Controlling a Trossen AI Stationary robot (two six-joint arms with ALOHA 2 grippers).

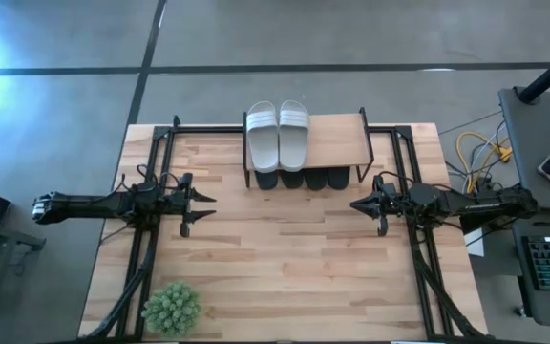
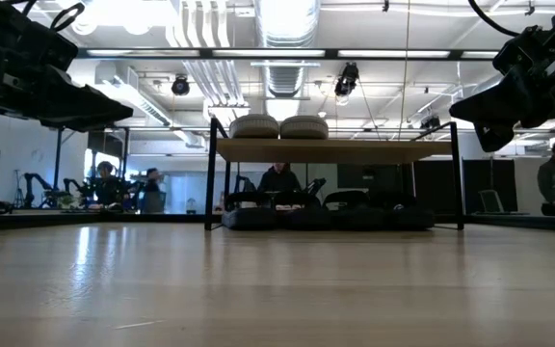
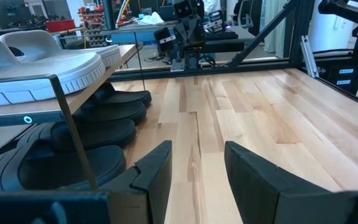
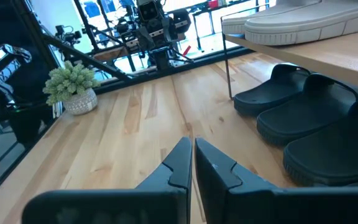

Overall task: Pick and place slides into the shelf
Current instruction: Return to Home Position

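The shelf (image 1: 337, 139) stands at the table's far middle, a light plank on a black wire frame. The pale slides (image 1: 278, 134) lie side by side on the left part of its plank, soles down. The black slides (image 1: 302, 179) sit on the table under the plank, toes poking out toward the near side. They also show in the left wrist view (image 3: 98, 127) and the right wrist view (image 4: 316, 118). My left gripper (image 1: 199, 204) hovers open, left of the shelf. My right gripper (image 1: 356, 204) hovers shut, right of it. Both are above the table and hold nothing.
A small potted plant (image 1: 171, 308) stands at the table's near left corner. Bare wood lies between the two grippers and in front of the shelf. The right half of the shelf's plank (image 4: 328, 53) holds nothing. People and desks show in the room beyond the table.
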